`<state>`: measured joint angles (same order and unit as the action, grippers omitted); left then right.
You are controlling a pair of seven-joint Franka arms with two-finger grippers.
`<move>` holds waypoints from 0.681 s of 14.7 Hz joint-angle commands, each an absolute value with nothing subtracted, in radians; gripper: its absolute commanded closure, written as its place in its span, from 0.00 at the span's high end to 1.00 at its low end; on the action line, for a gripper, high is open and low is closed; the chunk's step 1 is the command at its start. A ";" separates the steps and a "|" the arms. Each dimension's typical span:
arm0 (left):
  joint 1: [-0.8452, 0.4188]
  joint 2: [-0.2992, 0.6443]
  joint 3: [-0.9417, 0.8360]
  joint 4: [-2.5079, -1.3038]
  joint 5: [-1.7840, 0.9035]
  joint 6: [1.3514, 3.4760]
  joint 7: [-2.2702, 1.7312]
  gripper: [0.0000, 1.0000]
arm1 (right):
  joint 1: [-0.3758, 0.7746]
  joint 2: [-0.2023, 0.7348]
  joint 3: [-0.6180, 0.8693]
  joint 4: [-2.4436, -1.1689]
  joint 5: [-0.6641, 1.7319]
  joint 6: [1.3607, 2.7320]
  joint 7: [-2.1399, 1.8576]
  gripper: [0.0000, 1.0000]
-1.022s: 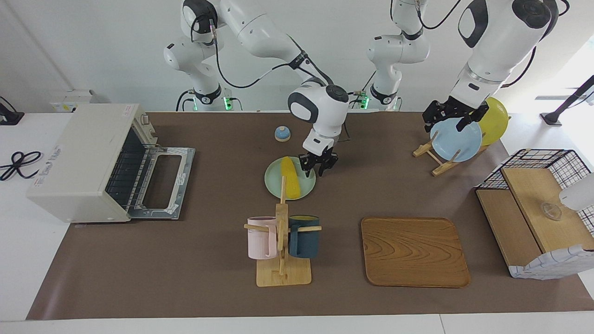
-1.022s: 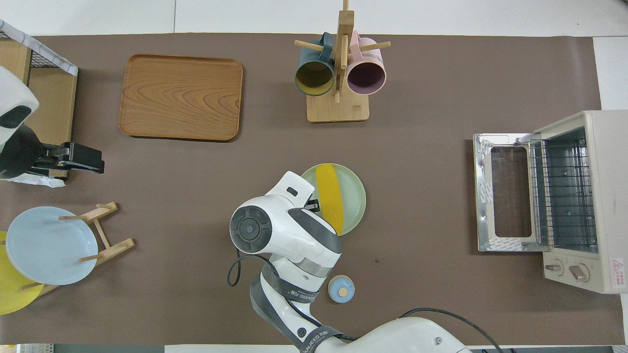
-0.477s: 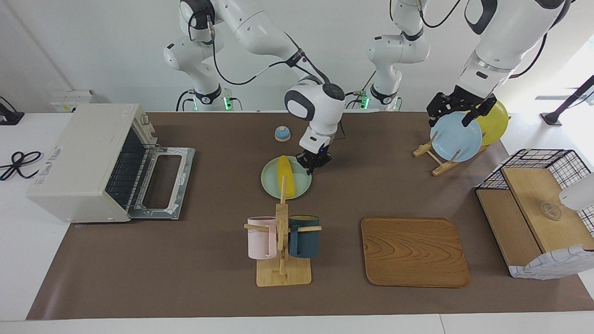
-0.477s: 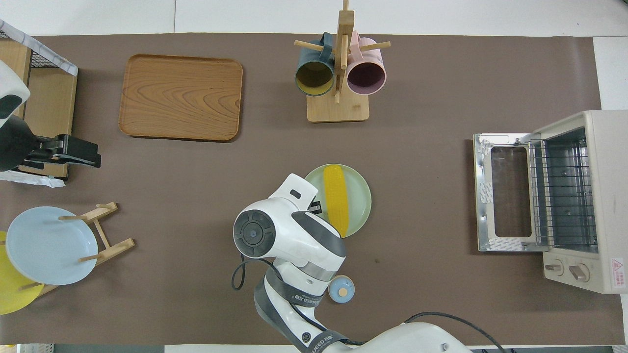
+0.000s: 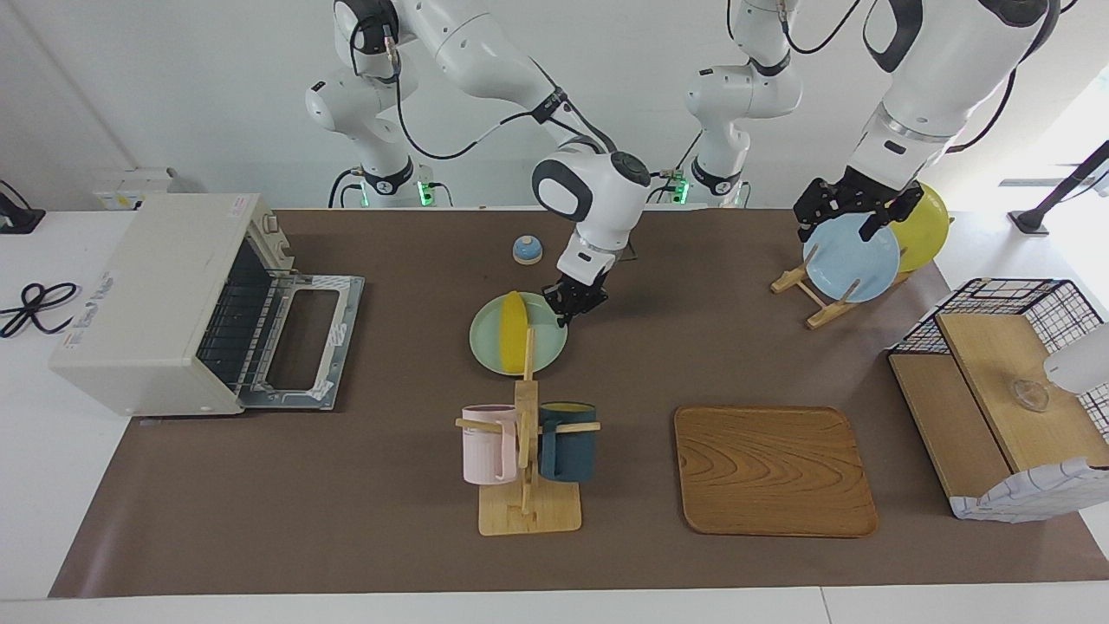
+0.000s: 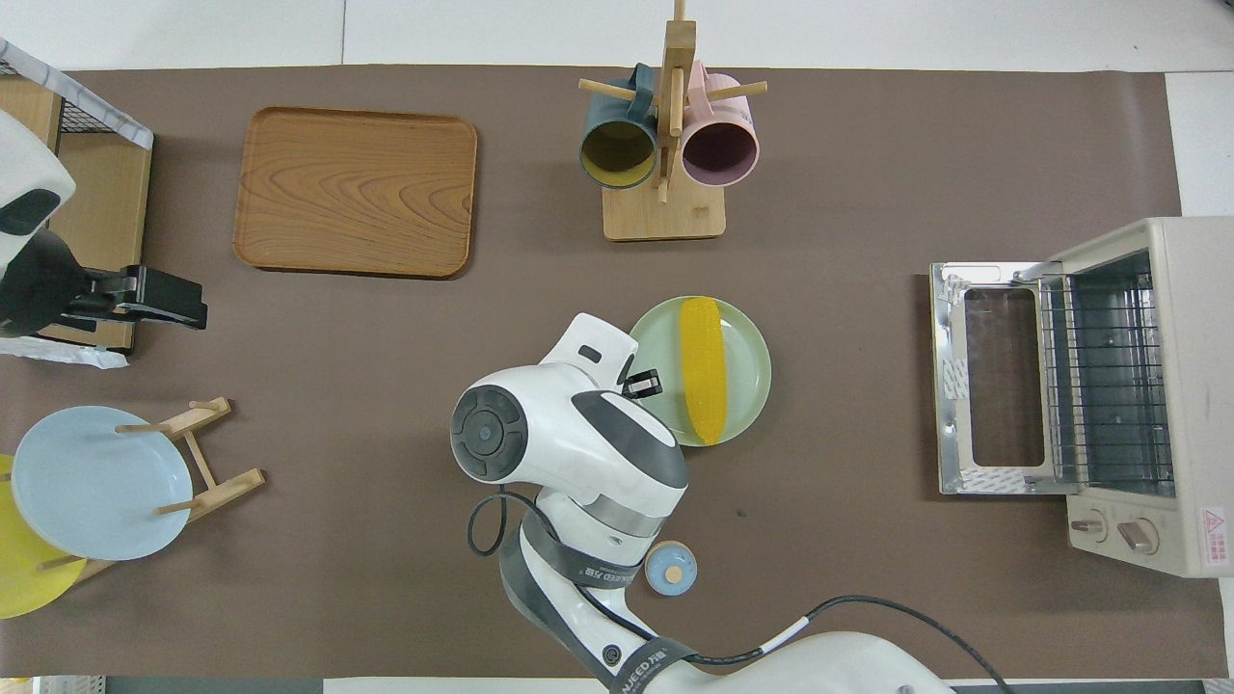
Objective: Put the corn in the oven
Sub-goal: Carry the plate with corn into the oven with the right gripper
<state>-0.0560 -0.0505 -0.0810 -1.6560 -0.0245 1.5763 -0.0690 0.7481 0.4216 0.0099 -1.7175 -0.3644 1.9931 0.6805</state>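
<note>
Overhead view: corn [image 6: 703, 369] lies loose on green plate [image 6: 742, 333], at nine o'clock of open oven [image 6: 1109, 386]. Right hand [image 5: 567, 305] pinches plate's rim; left hand [image 5: 847, 211] wide, idle. Judged light, rigid, rolls.

Brown table [image 5: 364, 485], oven [image 5: 165, 299], tray [image 5: 774, 470]

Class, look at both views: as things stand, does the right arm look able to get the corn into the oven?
Probably yes. The right claw is shut on the rim of the green plate that carries the corn; the oven door lies open, with bare table between plate and door.
</note>
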 commanded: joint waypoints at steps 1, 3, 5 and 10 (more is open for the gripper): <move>-0.037 -0.060 -0.097 -1.672 -0.029 1.595 -0.060 1.00 | 0.655 0.336 0.020 -1.738 -0.380 1.930 0.547 0.00; -0.034 -0.063 -0.097 -1.674 -0.029 1.595 -0.064 1.00 | 0.599 0.264 0.021 -1.784 -0.377 1.914 0.496 0.00; -0.034 -0.063 -0.098 -1.674 -0.029 1.592 -0.069 1.00 | 0.554 0.200 0.021 -1.834 -0.368 1.908 0.442 0.00; -0.034 -0.063 -0.097 -1.675 -0.029 1.595 -0.064 1.00 | 0.435 0.048 0.021 -2.017 -0.364 1.911 0.361 0.00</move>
<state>-0.0543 -0.0505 -0.0825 -1.6560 -0.0245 1.5772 -0.0691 0.4959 0.1405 0.0076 -1.8984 -0.3651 1.8919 0.4085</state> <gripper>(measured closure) 0.000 0.974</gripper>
